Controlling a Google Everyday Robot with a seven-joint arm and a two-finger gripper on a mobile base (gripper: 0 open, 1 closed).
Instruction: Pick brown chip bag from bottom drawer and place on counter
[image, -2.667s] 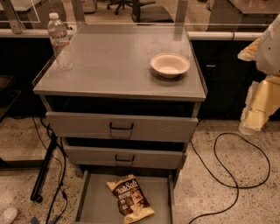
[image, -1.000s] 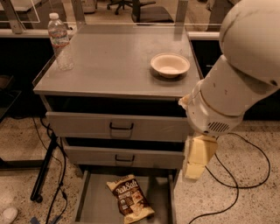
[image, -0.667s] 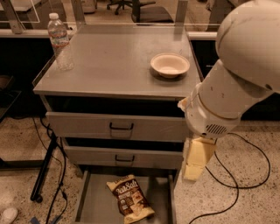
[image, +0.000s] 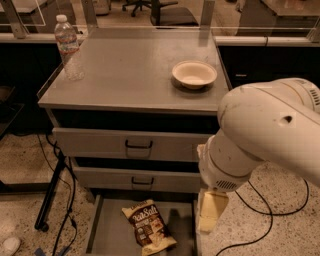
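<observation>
One clean downward reach is what this step calls for, in my judgement. The brown chip bag (image: 149, 226) lies flat on the floor of the bottom drawer (image: 106, 236), at the lower middle of the frame. It is turned at a slant and sits clear of both side walls. The hand (image: 212, 212) hangs at the lower right of centre, over the drawer's right wall or just outside it; I cannot tell which. It is near the bag but apart from it.

To do this well, the hand should shift left until it is over the bag's middle. It should keep in front of the middle drawer (image: 135, 181), whose face stands above the back of the tray. It should then come down across the bag's narrower width, because a crinkly bag will probably slide or buckle if nudged from the side. A gentle pinch is likely enough.

The arm (image: 265, 135) enters from the right edge as a thick white link, bends at a rounded joint right of centre, and points the hand straight down. Whether the hand is wide or narrow cannot be told from this view.

On the tabletop (image: 125, 75), in the upper half of the frame, a bowl (image: 194, 74) stands toward the right and a water bottle (image: 67, 46) stands at the upper left corner. The bare stretch between them looks the safest spot for the bag.
</observation>
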